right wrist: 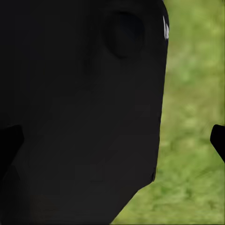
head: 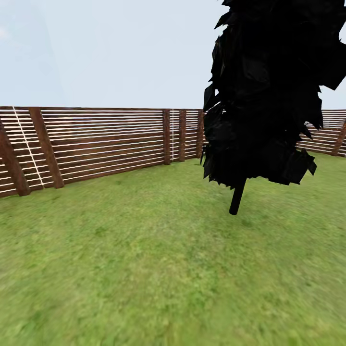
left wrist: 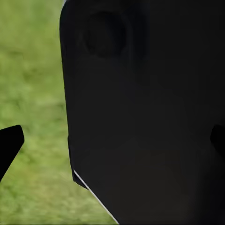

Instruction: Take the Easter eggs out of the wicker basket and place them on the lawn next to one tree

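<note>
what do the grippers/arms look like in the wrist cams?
Matte black throughout. In the left wrist view, dark pointed fingertips sit at the frame edges, with a big smooth black robot body panel carrying a round recess and a thin pale edge line. The right wrist view matches: black fingertips, no cables or markings legible.

The black conifer is cut off at the top edge.

One black conifer stands on the lawn, on one thin dark trunk. One slat fence runs behind it, and I count about six brown posts along it. In each wrist view, two dark fingertips show at the edges, only one of them over grass.
</note>
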Available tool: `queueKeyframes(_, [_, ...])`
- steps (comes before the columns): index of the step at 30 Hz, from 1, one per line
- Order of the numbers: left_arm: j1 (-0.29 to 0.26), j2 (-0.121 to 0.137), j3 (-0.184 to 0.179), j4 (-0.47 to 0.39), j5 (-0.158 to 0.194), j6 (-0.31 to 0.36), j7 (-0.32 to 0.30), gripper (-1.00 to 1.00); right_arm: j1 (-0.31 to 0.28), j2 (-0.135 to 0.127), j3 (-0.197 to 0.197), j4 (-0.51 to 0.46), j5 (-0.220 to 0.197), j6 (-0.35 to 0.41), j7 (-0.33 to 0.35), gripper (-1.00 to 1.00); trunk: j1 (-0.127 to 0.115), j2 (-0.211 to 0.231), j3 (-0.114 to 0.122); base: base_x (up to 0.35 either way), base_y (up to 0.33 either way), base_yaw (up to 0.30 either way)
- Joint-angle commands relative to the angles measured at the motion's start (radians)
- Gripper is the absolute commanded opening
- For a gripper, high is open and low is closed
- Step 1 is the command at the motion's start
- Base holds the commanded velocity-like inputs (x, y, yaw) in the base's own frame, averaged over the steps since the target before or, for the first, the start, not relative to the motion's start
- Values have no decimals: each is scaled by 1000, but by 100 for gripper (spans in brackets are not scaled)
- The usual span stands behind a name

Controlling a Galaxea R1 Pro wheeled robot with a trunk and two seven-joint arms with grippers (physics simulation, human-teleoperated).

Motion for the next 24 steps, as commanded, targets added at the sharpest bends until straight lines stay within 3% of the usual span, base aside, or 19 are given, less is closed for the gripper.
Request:
queueKeyframes(1, [6, 6, -6, -1, -3, -6, 1, 100, -6, -6, 3, 6, 4, -6, 2, 100, 0, 0, 0, 0, 0, 0])
queueKeyframes(7, [37, 38, -7, -7, 1, -12, 2, 100, -40, -28, 0, 20, 4, -4, 1, 100, 0, 0, 0, 0, 0, 0])
queueKeyframes(14, [37, 27, -9, -12, -3, -12, 2, 100, -80, -24, 32, 20, 34, -37, -4, 100, 0, 0, -3, 0, 0, -192])
queueKeyframes(15, [37, 28, -9, -13, -2, -12, 2, 100, -92, -24, 57, 20, 58, -87, -4, 100, 0, 0, -3, 0, 0, -279])
queueKeyframes(18, [37, 28, -9, -16, -3, -12, 2, 100, -92, -26, 58, 20, 34, -83, -2, 100, 0, 0, -3, 0, 0, -282])
queueKeyframes(24, [37, 28, -9, -16, -3, -12, 2, 100, -92, -28, 57, 20, 31, -83, -2, 100, 0, 0, -3, 0, 0, -284])
